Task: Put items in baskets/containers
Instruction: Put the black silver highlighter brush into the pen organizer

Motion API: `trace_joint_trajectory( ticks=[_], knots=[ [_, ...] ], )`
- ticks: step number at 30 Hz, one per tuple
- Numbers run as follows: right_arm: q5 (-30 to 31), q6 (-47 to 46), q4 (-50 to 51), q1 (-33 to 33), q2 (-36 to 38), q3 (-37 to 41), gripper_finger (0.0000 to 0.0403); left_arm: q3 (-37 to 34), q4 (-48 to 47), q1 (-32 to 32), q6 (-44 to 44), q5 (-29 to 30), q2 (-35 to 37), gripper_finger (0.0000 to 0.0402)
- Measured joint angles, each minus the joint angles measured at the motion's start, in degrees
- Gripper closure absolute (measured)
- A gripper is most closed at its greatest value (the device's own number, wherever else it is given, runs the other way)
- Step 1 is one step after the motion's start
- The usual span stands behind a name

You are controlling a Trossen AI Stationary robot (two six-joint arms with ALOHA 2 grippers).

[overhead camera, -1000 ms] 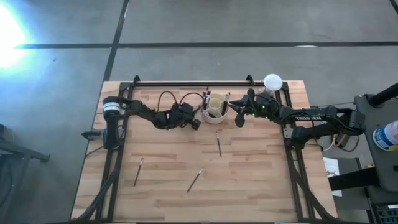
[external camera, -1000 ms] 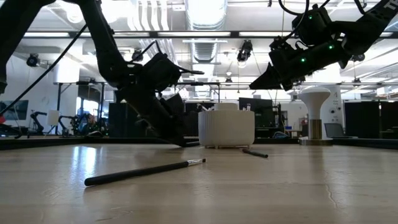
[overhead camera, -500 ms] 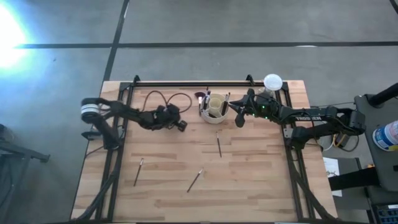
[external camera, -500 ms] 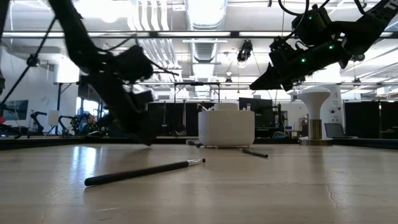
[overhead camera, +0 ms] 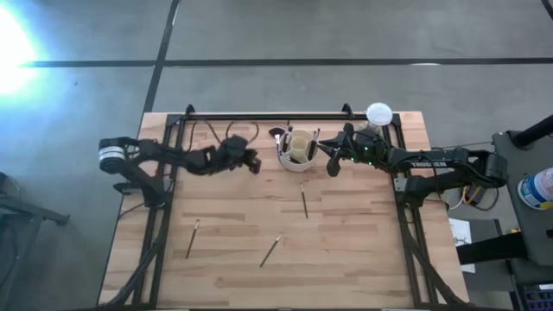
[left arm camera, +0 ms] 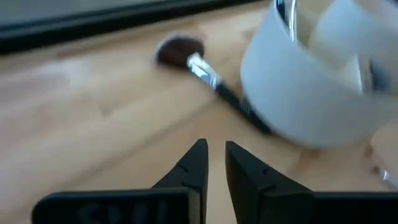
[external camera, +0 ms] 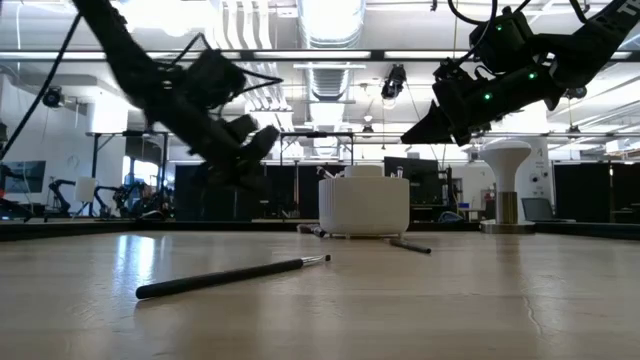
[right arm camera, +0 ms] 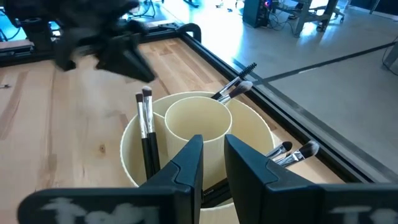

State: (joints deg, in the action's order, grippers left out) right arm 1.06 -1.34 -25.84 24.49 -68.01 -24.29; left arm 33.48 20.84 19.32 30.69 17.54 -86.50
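It was a large robotics lab: exposed ceiling ducts (external camera: 335, 75), rows of workstations with monitors (external camera: 24, 175), concrete floor (overhead camera: 276, 34).

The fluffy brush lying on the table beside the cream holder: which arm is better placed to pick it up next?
Probably the left. The left gripper hangs close to the fluffy brush and faces it, empty. The right gripper is on the holder's opposite side.

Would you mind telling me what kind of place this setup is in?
Probably a robotics lab or workshop: exposed ceiling ducts, benches with monitors behind the wooden table, and a bare concrete floor.
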Motion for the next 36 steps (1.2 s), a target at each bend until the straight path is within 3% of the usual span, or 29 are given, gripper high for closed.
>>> trace_joint_trajectory(
  ticks=[5, 10, 17, 21, 36],
  knots=[
    [-0.02, -0.09, 0.03, 0.00, 0.00, 0.00, 0.0344, 7.00, 0.29, 10.10, -5.84, -15.18, -4.87, 0.0349],
    [-0.09, -0.16, 0.12, 0.00, 0.00, 0.00, 0.0344, 13.90, -3.11, 17.34, -10.42, -24.08, -11.05, 0.0349],
    [-0.13, -0.16, 0.10, 0.00, 0.00, 0.00, 0.0344, 25.45, -13.72, 19.10, -17.42, -25.32, -21.23, 0.0348],
    [-0.17, -0.16, 0.11, 0.00, 0.00, 0.00, 0.0344, 29.60, -14.53, 20.48, -18.16, -26.66, -24.62, 0.0348],
    [-0.11, 0.02, 0.21, 0.00, 0.00, 0.00, 0.0344, 35.97, -17.91, 22.35, -18.20, -30.49, -30.21, 0.0348]
  ],
)
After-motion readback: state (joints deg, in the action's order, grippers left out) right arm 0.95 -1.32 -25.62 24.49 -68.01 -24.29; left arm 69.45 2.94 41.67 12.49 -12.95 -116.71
